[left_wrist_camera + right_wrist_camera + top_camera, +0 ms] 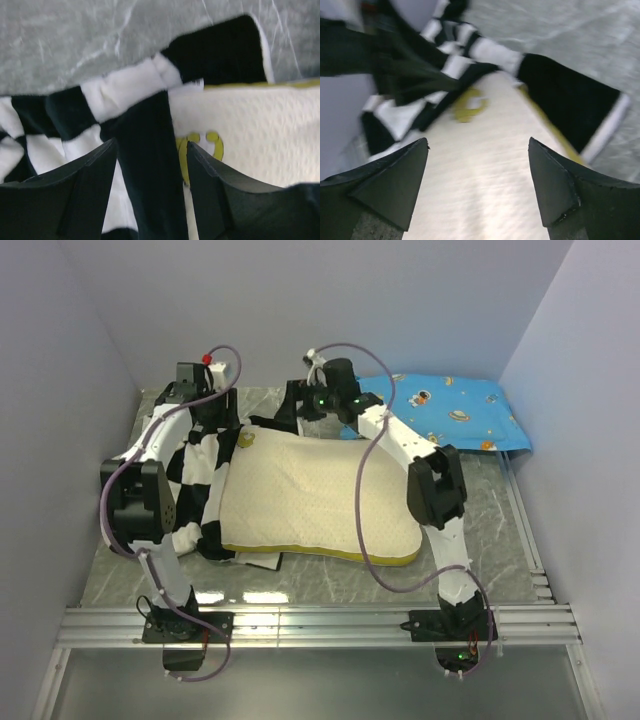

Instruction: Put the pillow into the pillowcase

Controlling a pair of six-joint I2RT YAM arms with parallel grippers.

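Note:
The cream pillow [320, 495] lies in the middle of the table, its left edge inside the bunched black-and-white checkered pillowcase [195, 475]. My left gripper [232, 430] is at the pillow's far left corner, closing on a raised black fold of the pillowcase [125, 92] next to the yellow emblem [212, 142]. The pillow [250, 120] shows to the right of the fold. My right gripper [297, 420] hovers over the pillow's far edge. In its own view it [477, 145] is wide open and empty above the pillow [480, 190], with the pillowcase [570, 105] beyond.
A blue cartoon-print pillow [450, 412] lies at the back right. An aluminium rail [320, 625] runs along the near edge. Grey walls close in the left, back and right sides. The marble table top [500, 510] shows to the right of the pillow.

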